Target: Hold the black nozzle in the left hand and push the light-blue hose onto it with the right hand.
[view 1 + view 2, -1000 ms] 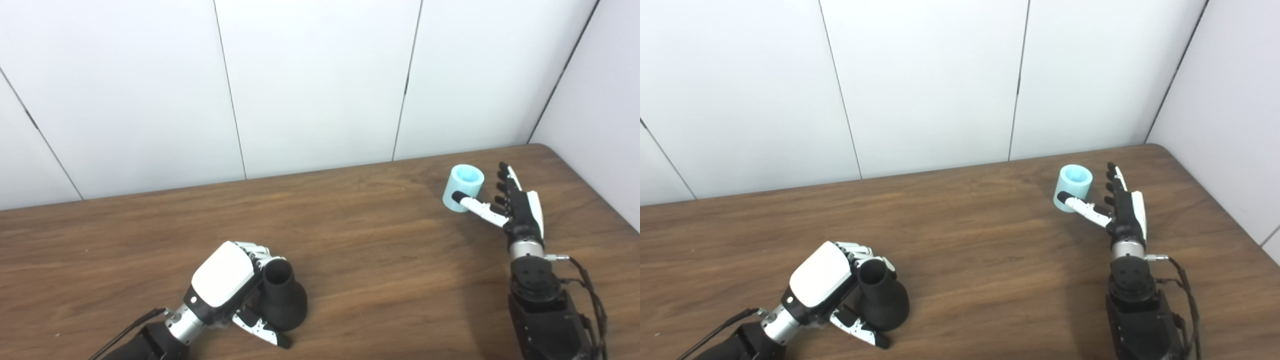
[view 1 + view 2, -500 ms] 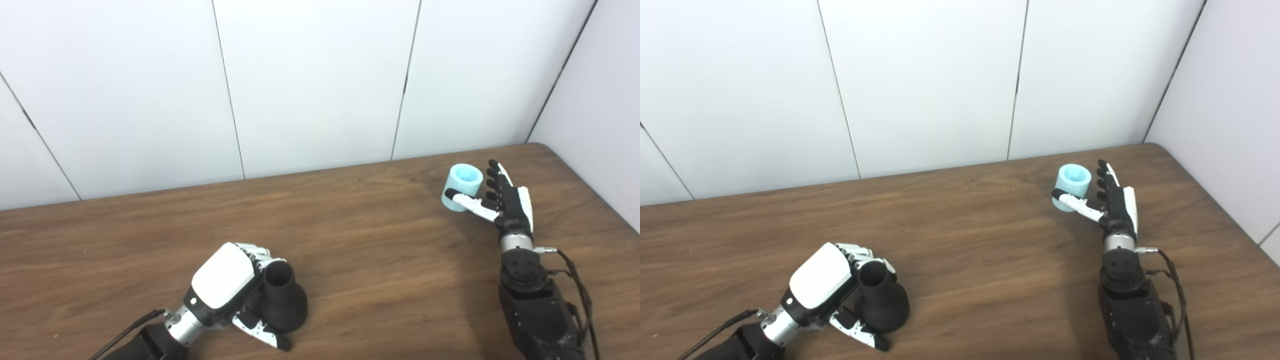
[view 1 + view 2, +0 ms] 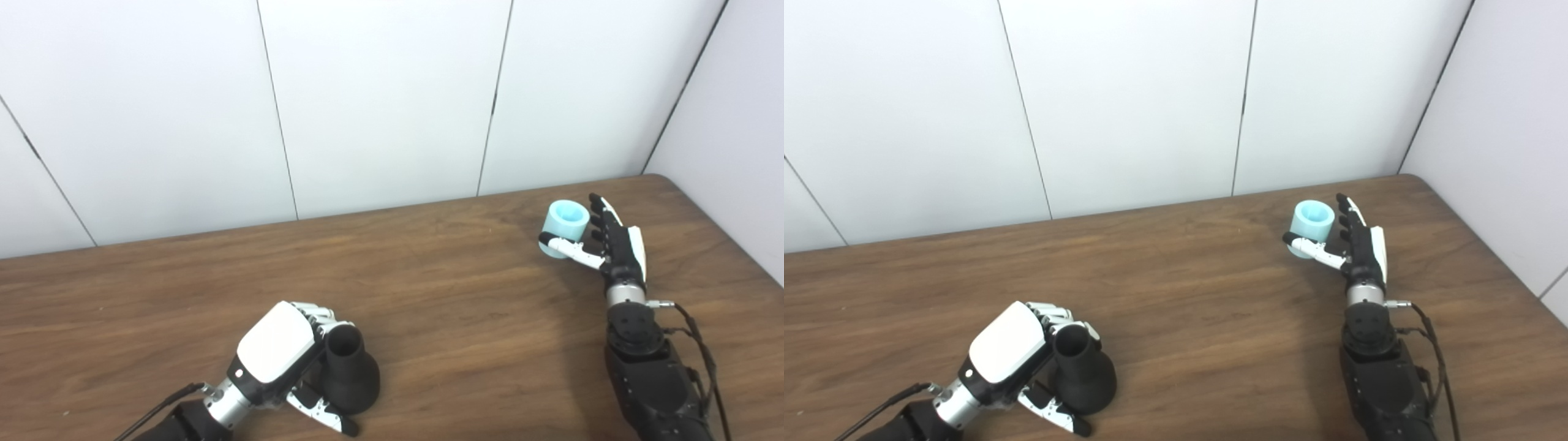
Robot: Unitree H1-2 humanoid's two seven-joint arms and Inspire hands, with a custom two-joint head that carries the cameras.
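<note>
The light-blue hose (image 3: 564, 221), a short stubby sleeve, stands upright toward 2 o'clock on the wooden table (image 3: 465, 318); it looks light and likely tippable, best gripped round its side wall. The right hand (image 3: 612, 242) is spread around it, thumb across its front, not yet closed. At 7 o'clock, the left hand (image 3: 278, 352) curls around the black nozzle (image 3: 346, 370), flared base down.
</note>
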